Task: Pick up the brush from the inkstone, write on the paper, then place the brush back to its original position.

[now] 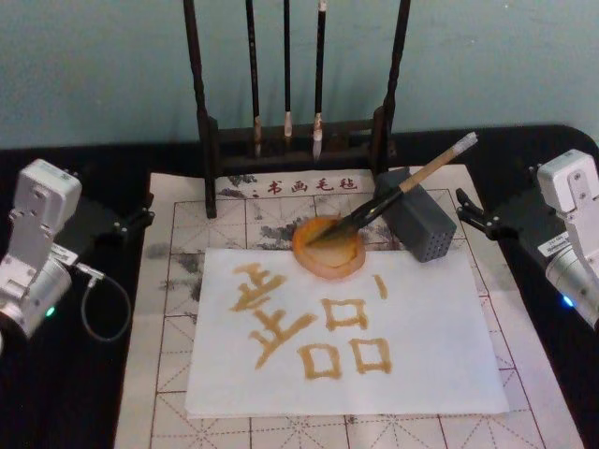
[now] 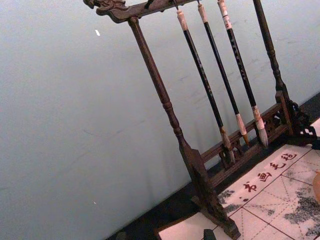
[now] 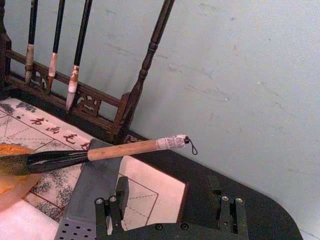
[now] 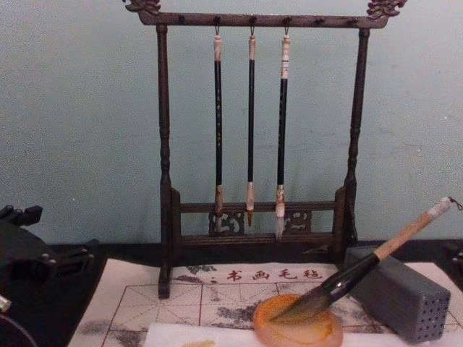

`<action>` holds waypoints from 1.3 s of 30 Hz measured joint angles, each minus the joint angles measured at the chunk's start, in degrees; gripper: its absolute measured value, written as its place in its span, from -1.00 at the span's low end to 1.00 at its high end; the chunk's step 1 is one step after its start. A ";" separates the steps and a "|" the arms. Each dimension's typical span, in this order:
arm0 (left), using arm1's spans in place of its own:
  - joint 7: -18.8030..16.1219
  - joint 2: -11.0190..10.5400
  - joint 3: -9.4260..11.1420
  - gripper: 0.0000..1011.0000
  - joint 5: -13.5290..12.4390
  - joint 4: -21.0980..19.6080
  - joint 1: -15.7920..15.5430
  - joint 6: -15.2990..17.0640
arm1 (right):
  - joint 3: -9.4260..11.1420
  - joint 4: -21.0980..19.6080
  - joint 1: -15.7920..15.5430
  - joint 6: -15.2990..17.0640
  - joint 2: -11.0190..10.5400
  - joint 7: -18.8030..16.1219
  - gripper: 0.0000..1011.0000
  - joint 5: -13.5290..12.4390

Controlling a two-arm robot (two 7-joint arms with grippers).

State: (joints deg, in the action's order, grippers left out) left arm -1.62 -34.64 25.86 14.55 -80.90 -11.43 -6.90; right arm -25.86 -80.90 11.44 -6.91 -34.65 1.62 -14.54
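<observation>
Right pincer (image 3: 167,205) hangs apart, empty, near the brush (image 1: 393,190), whose bristles lie in the inkstone (image 1: 328,257) at the edge of the paper (image 1: 440,318); left pincer (image 1: 140,217): apart too, and empty.

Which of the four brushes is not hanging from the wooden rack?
The thick brush with the tan handle: it lies tilted, bristles in the orange inkstone, handle leaning on the grey block. The three thin brushes hang.
</observation>
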 joint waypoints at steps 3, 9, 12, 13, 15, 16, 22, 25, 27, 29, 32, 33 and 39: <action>0.00 0.00 0.00 0.98 0.00 0.00 0.00 0.00 | 0.00 0.00 0.00 0.00 0.00 0.00 0.98 0.00; 0.00 0.00 0.00 0.98 0.00 0.00 0.00 0.00 | 0.00 0.00 0.00 0.00 0.00 0.00 0.98 0.00; 0.00 0.00 0.00 0.98 0.00 0.00 0.00 0.00 | 0.00 0.00 0.00 0.01 0.00 0.00 0.98 0.00; 0.00 0.00 0.00 0.98 0.00 0.00 0.00 0.00 | 0.00 0.00 0.00 0.01 0.00 0.00 0.98 0.00; 0.00 0.00 0.00 0.98 0.00 0.00 0.00 0.00 | 0.00 0.00 0.00 0.00 0.00 0.00 0.98 0.00; 0.00 0.00 0.00 0.98 0.00 0.00 0.00 0.00 | 0.00 0.00 0.00 0.01 0.00 0.00 0.98 0.00; 0.00 0.00 0.00 0.98 0.00 0.00 0.00 0.00 | 0.00 0.00 0.00 0.00 0.00 0.00 0.98 0.00; 0.00 0.00 0.00 0.98 0.00 0.00 0.00 0.00 | 0.00 0.00 0.00 0.01 0.00 0.00 0.98 0.00; 0.00 0.00 0.00 0.98 0.00 0.00 0.00 0.00 | 0.00 0.00 0.00 0.01 0.00 0.00 0.98 0.00; 0.00 0.00 0.00 0.98 0.00 0.00 0.00 0.00 | 0.00 0.00 0.00 0.01 0.00 0.00 0.98 0.00; 0.00 0.00 0.00 0.98 0.00 0.00 0.00 0.00 | 0.00 0.00 0.00 0.01 0.00 0.00 0.98 0.00; 0.00 0.00 0.00 0.98 0.00 0.00 0.00 0.00 | 0.00 0.00 0.00 0.01 0.00 0.00 0.98 0.00; 0.00 0.00 0.00 0.98 0.00 0.00 0.00 0.00 | 0.00 0.00 -0.01 0.01 0.00 0.00 0.98 0.00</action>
State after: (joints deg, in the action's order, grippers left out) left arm -1.62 -34.65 25.86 14.55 -80.90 -11.43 -6.91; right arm -25.86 -80.90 11.43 -6.91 -34.65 1.62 -14.55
